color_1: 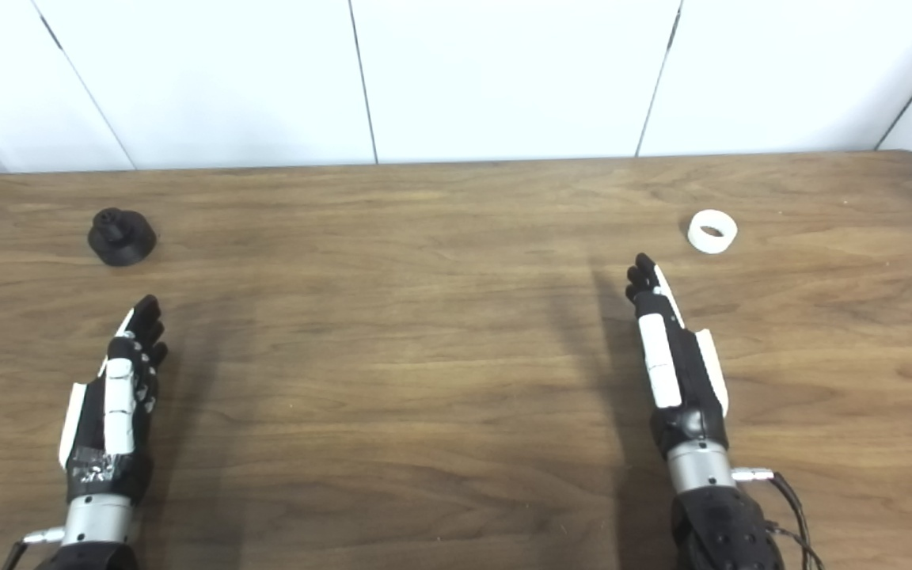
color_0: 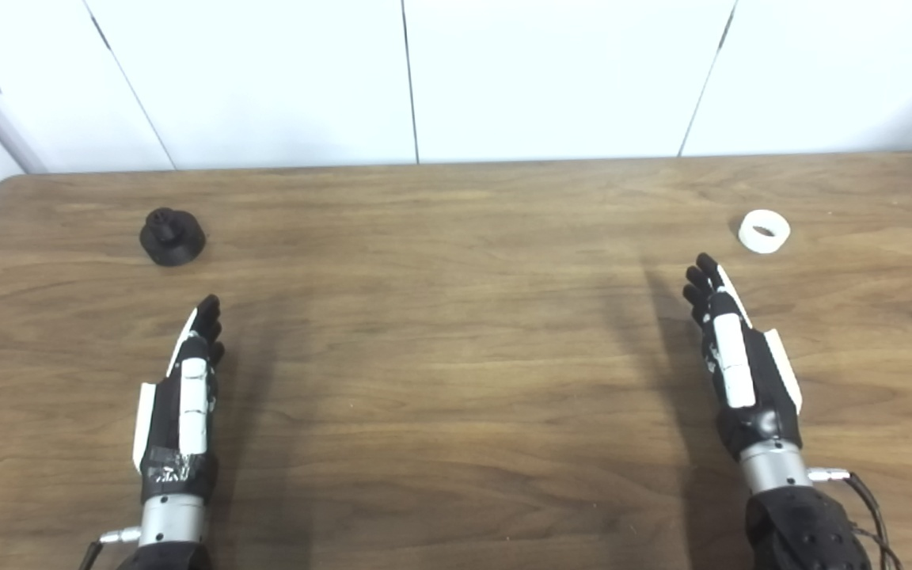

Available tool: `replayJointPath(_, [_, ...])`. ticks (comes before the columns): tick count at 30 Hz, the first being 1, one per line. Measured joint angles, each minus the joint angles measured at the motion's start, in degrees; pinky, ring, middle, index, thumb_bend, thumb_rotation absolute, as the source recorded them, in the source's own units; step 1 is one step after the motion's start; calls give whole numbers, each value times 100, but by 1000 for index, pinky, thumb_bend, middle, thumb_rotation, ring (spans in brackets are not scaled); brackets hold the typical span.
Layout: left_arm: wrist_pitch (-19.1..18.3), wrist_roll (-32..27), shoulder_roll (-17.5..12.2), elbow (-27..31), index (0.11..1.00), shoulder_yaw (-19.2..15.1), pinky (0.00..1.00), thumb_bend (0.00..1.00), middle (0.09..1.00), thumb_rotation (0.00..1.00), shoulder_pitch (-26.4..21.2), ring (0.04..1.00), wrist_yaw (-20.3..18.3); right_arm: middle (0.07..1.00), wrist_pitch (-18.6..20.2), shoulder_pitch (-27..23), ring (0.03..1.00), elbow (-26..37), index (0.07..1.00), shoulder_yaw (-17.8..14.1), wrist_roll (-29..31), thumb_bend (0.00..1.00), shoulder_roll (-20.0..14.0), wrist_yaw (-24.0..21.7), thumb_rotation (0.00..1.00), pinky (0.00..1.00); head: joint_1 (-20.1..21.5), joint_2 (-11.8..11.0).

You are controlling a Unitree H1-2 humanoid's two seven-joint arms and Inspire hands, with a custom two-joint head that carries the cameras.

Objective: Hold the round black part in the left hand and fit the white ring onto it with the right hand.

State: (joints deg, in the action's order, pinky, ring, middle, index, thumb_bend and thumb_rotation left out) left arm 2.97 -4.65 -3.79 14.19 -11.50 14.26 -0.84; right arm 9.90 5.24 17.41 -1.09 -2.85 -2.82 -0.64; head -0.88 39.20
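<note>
The round black part [color_0: 172, 236] stands on the wooden table [color_0: 456, 317] at the far left, with a small knob on top. The white ring [color_0: 764, 231] lies flat at the far right. My left hand [color_0: 187, 388] hovers edge-up near the front left, fingers straight and pointing toward the black part, well short of it and holding nothing. My right hand [color_0: 733, 356] is held the same way on the right, open and empty, its fingertips a short way in front of and left of the ring.
White wall panels [color_0: 456, 79] rise directly behind the table's far edge. Loose cables [color_0: 868, 499] hang off my right wrist. A broad stretch of bare wood lies between the two hands.
</note>
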Motion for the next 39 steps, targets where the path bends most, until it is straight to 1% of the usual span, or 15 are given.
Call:
replayJointPath(10, [1, 0, 0, 0, 949, 0, 1000, 508, 973, 949, 0, 992, -4, 950, -21, 1, 951, -1, 953, 15, -19, 581, -7, 3, 1000, 1000, 0, 0])
replayJointPath(16, [14, 18, 0, -1, 957, 11, 1000, 524, 975, 951, 1, 992, -4, 946, -40, 2, 950, -24, 951, 5, 4, 546, -9, 4, 1000, 1000, -193, -79])
replayJointPath(18, [58, 43, 1, -6, 956, 28, 1000, 525, 975, 949, 1, 990, -3, 953, -44, 5, 957, -24, 956, -3, 22, 526, -14, 3, 1000, 1000, -368, -149])
replayJointPath(19, [109, 70, 2, -21, 954, 41, 1000, 523, 973, 948, 1, 990, -2, 958, -46, 10, 963, -24, 962, -4, 31, 507, -27, 0, 1000, 1000, -639, -193])
replayJointPath(20, [155, 85, 4, -37, 952, 59, 1000, 522, 972, 945, 1, 990, 0, 961, -51, 17, 966, -24, 965, -5, 46, 496, -43, -6, 1000, 1000, -642, -263])
replayJointPath(22, [231, 164, 10, -73, 946, 94, 1000, 510, 969, 940, 0, 987, 8, 964, -66, 28, 973, -35, 970, -21, 94, 484, -74, -25, 1000, 1000, -922, -404])
replayJointPath(25, [293, 212, 34, -173, 938, 140, 1000, 518, 966, 913, -2, 992, 19, 969, -123, 31, 977, -120, 978, -50, 131, 490, -133, -50, 1000, 1000, -1159, -545])
replayJointPath(26, [309, 213, 37, -174, 933, 149, 1000, 514, 963, 902, -3, 994, 28, 973, -137, 31, 981, -160, 982, -50, 133, 503, -164, -64, 1000, 1000, -1160, -545])
replayJointPath(29, [382, 242, 50, -186, 924, 181, 1000, 473, 951, 872, -7, 982, 66, 987, -209, 35, 998, -215, 997, -67, 194, 516, -247, -119, 1000, 1000, -1414, -694])
replayJointPath(30, [439, 254, 54, -196, 921, 190, 1000, 469, 945, 855, -9, 973, 76, 989, -218, 36, 1000, -223, 999, -81, 231, 504, -257, -140, 1000, 1000, -1554, -799])
replayJointPath(32, [486, 283, 63, -221, 920, 214, 1000, 464, 942, 843, -21, 968, 112, 986, -240, 35, 1000, -241, 998, -94, 273, 490, -259, -166, 1000, 1000, -1625, -843])
replayJointPath(34, [536, 311, 66, -252, 921, 243, 997, 507, 942, 819, -40, 964, 171, 986, -249, 36, 1000, -253, 1000, -105, 295, 473, -259, -181, 1000, 1000, -1801, -984])
replayJointPath(36, [642, 360, 65, -301, 926, 280, 998, 528, 948, 815, -64, 973, 202, 989, -255, 35, 1000, -269, 1000, -116, 319, 452, -268, -190, 1000, 1000, -1828, -1002])
replayJointPath(38, [697, 443, 65, -334, 932, 324, 1000, 545, 954, 827, -84, 985, 211, 996, -266, 32, 1000, -288, 1000, -127, 364, 434, -296, -212, 1000, 1000, -2012, -1142])
replayJointPath(39, [707, 475, 65, -346, 932, 341, 1000, 545, 954, 828, -89, 985, 216, 996, -293, 29, 1000, -311, 1000, -131, 393, 434, -314, -229, 1000, 1000, -2013, -1143])
